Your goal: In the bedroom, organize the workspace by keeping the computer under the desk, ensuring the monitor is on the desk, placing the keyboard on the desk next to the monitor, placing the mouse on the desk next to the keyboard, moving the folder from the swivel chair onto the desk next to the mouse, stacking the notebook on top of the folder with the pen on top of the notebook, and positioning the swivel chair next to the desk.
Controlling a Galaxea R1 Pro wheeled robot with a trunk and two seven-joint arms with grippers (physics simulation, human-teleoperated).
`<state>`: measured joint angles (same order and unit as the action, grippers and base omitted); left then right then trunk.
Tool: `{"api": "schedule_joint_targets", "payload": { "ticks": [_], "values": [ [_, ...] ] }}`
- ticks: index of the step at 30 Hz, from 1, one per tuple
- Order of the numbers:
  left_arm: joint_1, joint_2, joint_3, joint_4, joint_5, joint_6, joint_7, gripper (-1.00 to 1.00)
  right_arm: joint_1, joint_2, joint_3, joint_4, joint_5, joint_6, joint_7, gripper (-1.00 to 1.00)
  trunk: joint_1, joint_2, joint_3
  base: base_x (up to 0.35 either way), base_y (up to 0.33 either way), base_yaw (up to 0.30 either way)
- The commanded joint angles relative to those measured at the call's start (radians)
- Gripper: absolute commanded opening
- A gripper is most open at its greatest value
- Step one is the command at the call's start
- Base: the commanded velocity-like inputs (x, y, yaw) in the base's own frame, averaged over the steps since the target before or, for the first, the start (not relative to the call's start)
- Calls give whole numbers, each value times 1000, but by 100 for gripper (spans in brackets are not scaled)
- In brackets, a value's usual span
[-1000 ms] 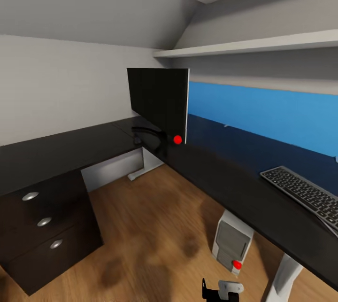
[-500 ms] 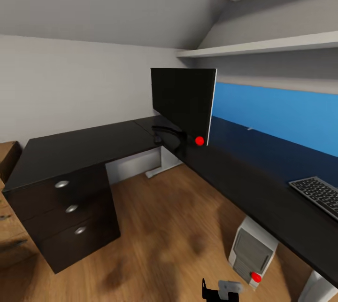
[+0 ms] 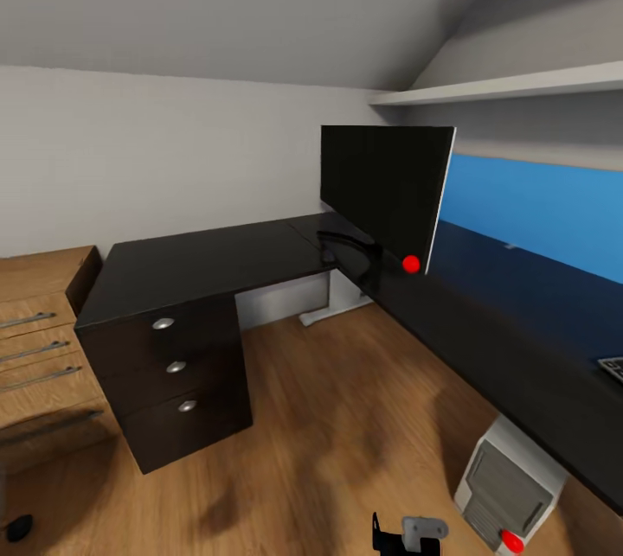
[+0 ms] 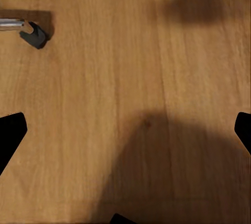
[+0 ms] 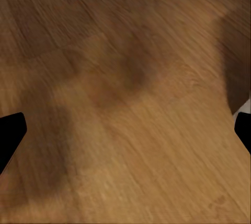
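Note:
The black L-shaped desk (image 3: 216, 258) runs along two walls. The monitor (image 3: 381, 188) stands upright on its inner corner, a red dot at its lower corner. A sliver of the keyboard (image 3: 613, 366) lies on the desk at the far right edge of the head view. The white computer (image 3: 509, 494) stands on the floor under the desk's right wing. In the left wrist view a chrome leg ends in a black caster (image 4: 34, 32), apparently the swivel chair's. My left gripper (image 4: 125, 132) and right gripper (image 5: 125, 130) both hang open over bare wood floor, holding nothing.
The desk's three-drawer black pedestal (image 3: 177, 366) stands at its left end, with a light-wood chest (image 3: 39, 340) beside it. White shelves (image 3: 510, 85) and a blue wall panel (image 3: 536, 201) sit above the right wing. A small black object (image 3: 17, 527) lies on the floor at lower left.
The camera has swung left, so the whole picture has slid right. The keyboard has almost left the frame and the light-wood chest has come in at the left.

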<state>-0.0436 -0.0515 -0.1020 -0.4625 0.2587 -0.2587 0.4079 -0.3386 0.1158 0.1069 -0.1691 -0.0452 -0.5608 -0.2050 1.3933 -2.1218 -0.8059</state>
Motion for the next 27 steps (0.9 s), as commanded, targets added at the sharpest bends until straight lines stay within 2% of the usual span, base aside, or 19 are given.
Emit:
{"api": "schedule_joint_targets", "payload": {
  "ticks": [1, 7, 12, 14, 19, 24, 27],
  "values": [
    [-1, 1, -8, 1, 10, -5, 7, 100, 0, 0, 8, 0, 2, -2, -7, 100, 0, 0, -1, 0, 0, 280],
    [-1, 1, -6, 1, 10, -6, 10, 100, 0, -1, 7, 0, 39, -2, -8, 100, 0, 0, -2, 0, 0, 280],
    [-1, 9, -6, 3, 13, -6, 10, 100, 0, -6, 4, 1, 46, -2, -8, 100, -19, 35, 11, 0, 0, 279],
    [-1, 24, -5, 29, 14, -5, 9, 100, 0, -23, 4, 5, 47, -2, -8, 100, -27, 49, 17, 0, 0, 279],
    [-1, 27, -8, 102, 12, -7, 6, 100, 0, -36, 4, 41, 48, -2, -8, 100, -46, 84, 30, 0, 0, 279],
    [-1, 27, -12, 142, 11, -17, -34, 100, 0, -45, 6, 58, 49, -2, -7, 100, -65, 119, 43, 0, 0, 255],
    [-1, 27, -12, 148, 11, -26, -58, 100, 0, -49, 6, 60, 50, -2, -7, 100, -65, 119, 42, 0, 0, 84]
  ]
}}
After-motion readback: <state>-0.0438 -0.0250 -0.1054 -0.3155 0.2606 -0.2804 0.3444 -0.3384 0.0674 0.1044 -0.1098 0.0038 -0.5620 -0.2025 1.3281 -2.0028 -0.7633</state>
